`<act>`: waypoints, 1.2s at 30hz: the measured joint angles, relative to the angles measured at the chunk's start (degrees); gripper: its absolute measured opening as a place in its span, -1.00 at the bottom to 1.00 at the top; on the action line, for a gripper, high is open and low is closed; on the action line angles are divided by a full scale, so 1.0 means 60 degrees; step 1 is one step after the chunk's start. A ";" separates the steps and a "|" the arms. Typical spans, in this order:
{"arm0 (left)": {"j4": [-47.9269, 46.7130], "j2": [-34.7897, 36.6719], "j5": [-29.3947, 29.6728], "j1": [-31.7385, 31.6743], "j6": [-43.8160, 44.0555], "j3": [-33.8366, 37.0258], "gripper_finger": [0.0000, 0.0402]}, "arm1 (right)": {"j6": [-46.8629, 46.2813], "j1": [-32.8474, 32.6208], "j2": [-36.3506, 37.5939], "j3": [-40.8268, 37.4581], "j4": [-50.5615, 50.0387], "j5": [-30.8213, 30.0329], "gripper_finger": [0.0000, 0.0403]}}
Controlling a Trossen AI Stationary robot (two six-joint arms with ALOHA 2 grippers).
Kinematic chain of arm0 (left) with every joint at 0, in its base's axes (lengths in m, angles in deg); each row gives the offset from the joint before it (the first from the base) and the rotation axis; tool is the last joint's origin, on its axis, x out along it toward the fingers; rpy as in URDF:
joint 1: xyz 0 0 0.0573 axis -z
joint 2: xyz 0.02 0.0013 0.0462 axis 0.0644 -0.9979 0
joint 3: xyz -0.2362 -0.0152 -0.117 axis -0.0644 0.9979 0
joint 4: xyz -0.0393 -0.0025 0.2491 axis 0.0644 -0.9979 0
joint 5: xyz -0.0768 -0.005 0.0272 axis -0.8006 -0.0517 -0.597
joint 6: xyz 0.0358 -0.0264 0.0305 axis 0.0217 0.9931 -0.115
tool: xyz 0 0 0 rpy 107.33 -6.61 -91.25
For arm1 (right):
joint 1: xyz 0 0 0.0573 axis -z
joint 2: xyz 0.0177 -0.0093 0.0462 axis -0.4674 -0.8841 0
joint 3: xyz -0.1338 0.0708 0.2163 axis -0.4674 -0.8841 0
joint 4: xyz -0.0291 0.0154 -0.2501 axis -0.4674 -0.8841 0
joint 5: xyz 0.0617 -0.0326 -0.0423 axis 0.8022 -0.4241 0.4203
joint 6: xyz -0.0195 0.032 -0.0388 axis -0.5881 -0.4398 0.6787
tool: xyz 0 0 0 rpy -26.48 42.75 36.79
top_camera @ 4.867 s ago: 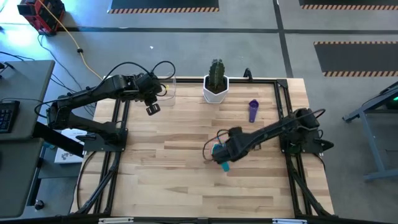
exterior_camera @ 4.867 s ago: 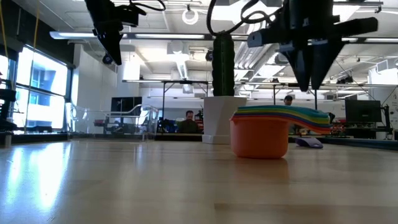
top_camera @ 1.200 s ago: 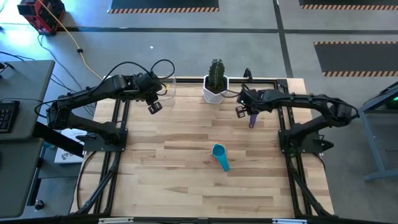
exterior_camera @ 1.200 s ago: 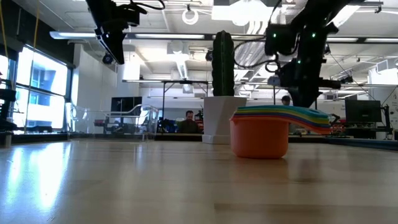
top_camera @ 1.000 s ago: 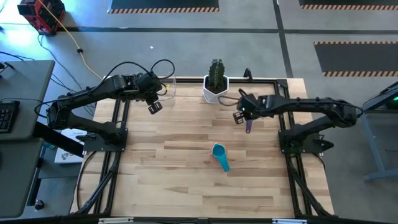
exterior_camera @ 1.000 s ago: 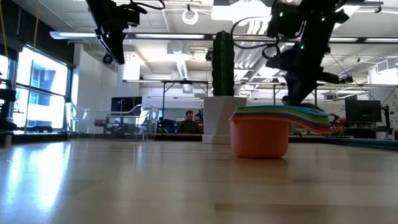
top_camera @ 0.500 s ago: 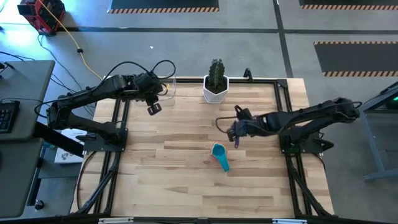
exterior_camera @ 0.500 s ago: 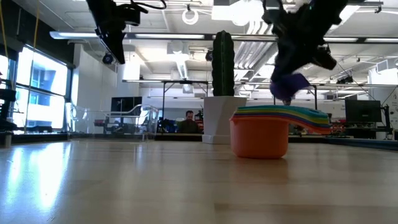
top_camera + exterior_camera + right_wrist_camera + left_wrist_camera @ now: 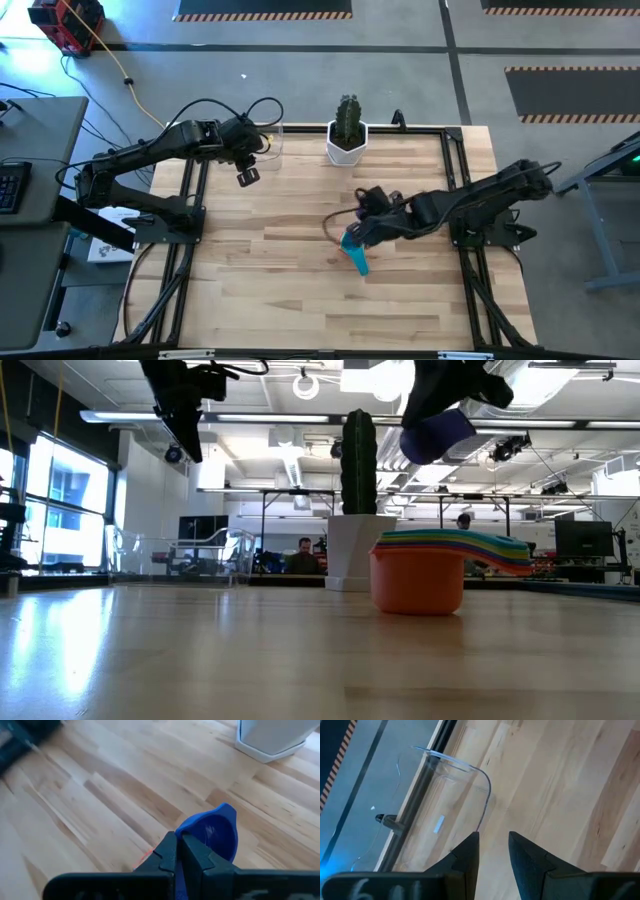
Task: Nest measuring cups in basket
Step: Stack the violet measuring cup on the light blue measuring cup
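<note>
My right gripper [image 9: 177,845] is shut on a purple-blue measuring cup [image 9: 436,433] and holds it in the air over the stack of nested measuring cups [image 9: 352,247]. In the low view that stack [image 9: 418,572] stands on the table on its orange bottom cup, its handles fanned to the right. The basket [image 9: 270,140], clear and faint, stands at the table's far left edge. My left gripper [image 9: 246,175] hovers just beside it, slightly open with nothing between its fingers [image 9: 470,852]. My right gripper pinches the cup's handle [image 9: 178,870] between its two fingers, which lie along the handle and slant downward. The round bowl [image 9: 212,832] sticks out beyond the fingertips. The cup is lifted clear and tilted, above the stack.
A white pot with a cactus [image 9: 347,132] stands at the middle of the far edge, between the basket and the stack. Bare wood lies on the near half of the table [image 9: 300,300]. Black frame rails run along the left and right sides.
My right gripper has carried the purple-blue cup from the far right of the table, beside the cactus pot, toward the middle and upward, turning as it went. The cup now hangs over the stack. The stack has stayed put.
</note>
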 joint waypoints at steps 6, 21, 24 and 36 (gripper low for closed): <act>-0.0004 0.0000 -0.0216 0.0022 0.0089 0.0000 -0.52 | 0.0018 -0.0299 -0.1548 0.1930 -0.1787 0.0054 -1.00; -0.0531 0.0000 -0.1009 0.0025 0.0762 0.0000 -0.52 | 0.1269 -0.0870 -0.4228 0.4978 -0.2450 0.0820 -1.00; -0.0861 0.0000 -0.1009 0.0029 0.0757 0.0000 -0.52 | 0.1465 -0.0876 -0.4536 0.5023 -0.2548 0.1383 -1.00; -0.1049 0.0001 -0.1008 0.0029 0.0582 0.0000 -0.52 | 0.1200 -0.1199 -0.4762 0.4372 -0.3330 0.1129 -1.00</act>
